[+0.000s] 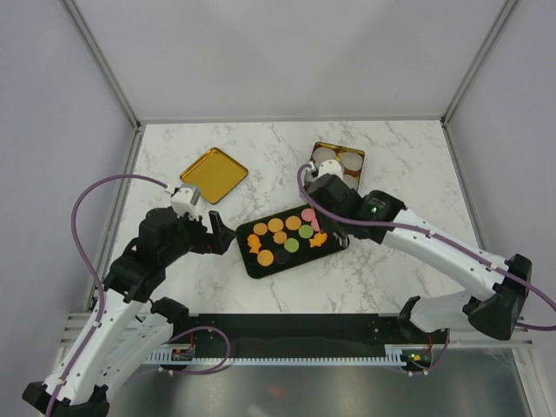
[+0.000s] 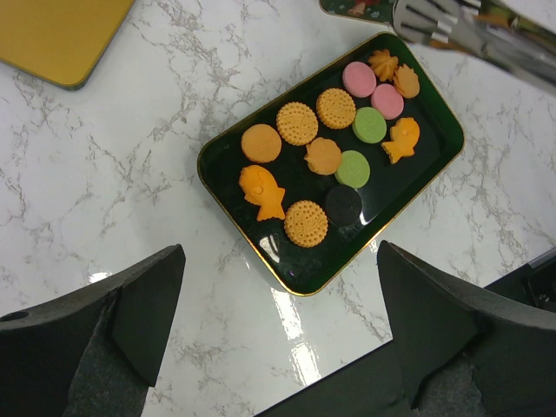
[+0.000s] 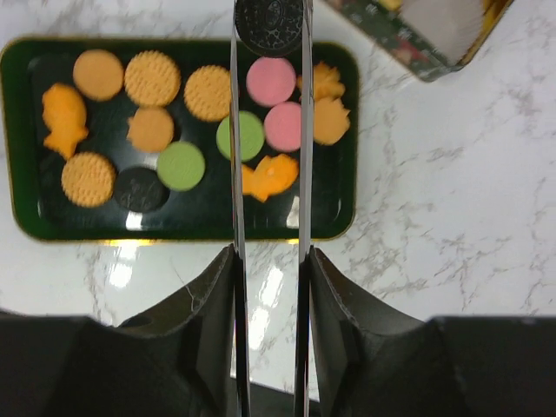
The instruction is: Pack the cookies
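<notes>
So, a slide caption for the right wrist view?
Right pincer holding tongs that grip a round black cookie near the black rectangular tray.

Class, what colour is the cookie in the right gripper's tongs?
Black cookie, embossed; clearest in the right wrist view.

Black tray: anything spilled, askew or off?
Nothing spilled: the small flat cookies lie flat inside the black rectangular tray, none on the white marble table. The tray sits at a slight angle to the table's edges. One black round cookie is pinched in the right gripper's tongs.
</notes>
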`<action>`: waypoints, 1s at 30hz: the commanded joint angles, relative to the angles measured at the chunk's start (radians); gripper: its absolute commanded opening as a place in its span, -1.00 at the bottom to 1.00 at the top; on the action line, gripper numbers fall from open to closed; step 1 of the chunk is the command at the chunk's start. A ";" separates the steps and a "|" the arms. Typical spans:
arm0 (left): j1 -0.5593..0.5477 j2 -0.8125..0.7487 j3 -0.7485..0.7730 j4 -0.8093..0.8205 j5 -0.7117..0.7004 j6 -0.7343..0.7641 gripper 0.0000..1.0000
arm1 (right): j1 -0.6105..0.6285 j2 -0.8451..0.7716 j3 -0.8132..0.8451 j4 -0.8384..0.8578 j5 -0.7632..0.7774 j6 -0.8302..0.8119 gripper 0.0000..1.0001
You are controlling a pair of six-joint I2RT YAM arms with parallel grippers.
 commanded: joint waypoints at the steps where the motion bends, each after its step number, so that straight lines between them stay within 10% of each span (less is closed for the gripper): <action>1: -0.007 0.003 0.000 0.023 -0.009 -0.021 1.00 | -0.129 0.051 0.105 0.082 -0.008 -0.071 -0.21; 11: -0.008 0.014 0.002 0.021 -0.012 -0.023 1.00 | -0.409 0.307 0.242 0.269 -0.105 -0.097 -0.21; 30: -0.010 0.015 0.000 0.021 -0.012 -0.023 1.00 | -0.497 0.559 0.352 0.335 -0.156 -0.086 -0.16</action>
